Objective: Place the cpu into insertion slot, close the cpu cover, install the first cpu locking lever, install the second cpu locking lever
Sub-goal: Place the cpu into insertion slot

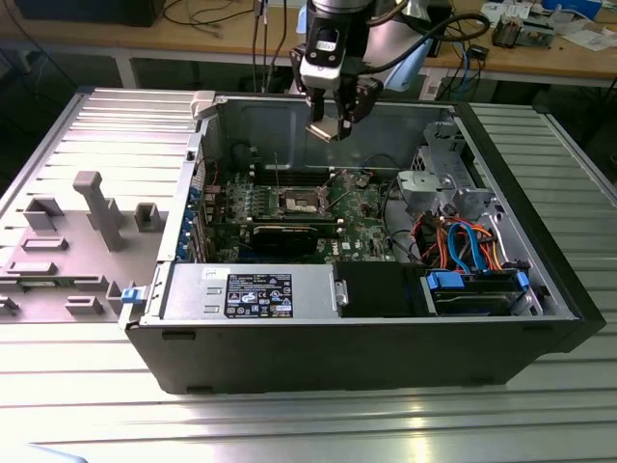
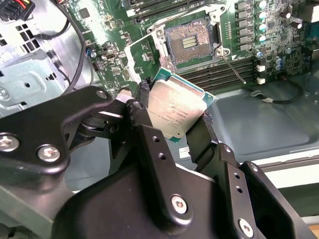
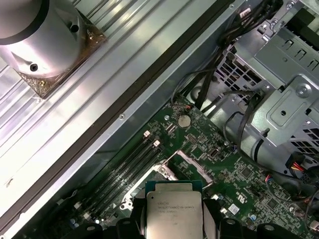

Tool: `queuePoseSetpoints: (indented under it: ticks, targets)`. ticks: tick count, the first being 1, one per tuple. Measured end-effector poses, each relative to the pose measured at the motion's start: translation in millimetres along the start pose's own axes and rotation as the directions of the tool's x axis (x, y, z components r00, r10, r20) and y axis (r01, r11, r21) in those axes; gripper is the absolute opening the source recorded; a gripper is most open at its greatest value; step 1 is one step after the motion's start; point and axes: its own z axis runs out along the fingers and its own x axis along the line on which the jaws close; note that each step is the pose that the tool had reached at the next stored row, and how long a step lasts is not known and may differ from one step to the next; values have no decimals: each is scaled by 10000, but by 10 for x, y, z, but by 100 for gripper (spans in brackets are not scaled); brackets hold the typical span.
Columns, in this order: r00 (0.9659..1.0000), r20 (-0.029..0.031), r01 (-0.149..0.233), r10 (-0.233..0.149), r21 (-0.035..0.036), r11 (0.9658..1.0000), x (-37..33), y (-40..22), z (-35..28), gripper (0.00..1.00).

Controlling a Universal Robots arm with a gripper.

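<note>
My black gripper (image 1: pixel 331 122) hangs above the open computer case (image 1: pixel 540 289), shut on the cpu (image 1: pixel 328 129). In both wrist views the cpu (image 2: pixel 177 107) (image 3: pixel 173 211) is a flat square chip with a silvery top, pinched at two opposite edges by the fingers (image 2: pixel 142 107). The insertion slot (image 1: pixel 299 200) (image 2: pixel 192 42) lies below it on the green motherboard, dark in the middle and uncovered. The cpu cover (image 2: pixel 127 62) stands swung up at one side of the slot. A thin wire lever (image 2: pixel 234 67) sticks out beside the slot.
Long black memory slots (image 2: pixel 224 74) run beside the socket. A black card (image 1: pixel 289 234), a labelled power supply (image 1: pixel 275 294), a metal drive cage (image 1: pixel 443 178) and orange and blue cables (image 1: pixel 463 241) crowd the case. Grey fixtures (image 1: pixel 96 207) stand at the exterior view's left.
</note>
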Motion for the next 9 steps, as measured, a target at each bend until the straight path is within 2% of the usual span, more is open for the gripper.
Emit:
queuePoseSetpoints:
  ticks: [9]
  targets:
    - [9983,51,-574,574,-12,9983,0,-1,15,54]
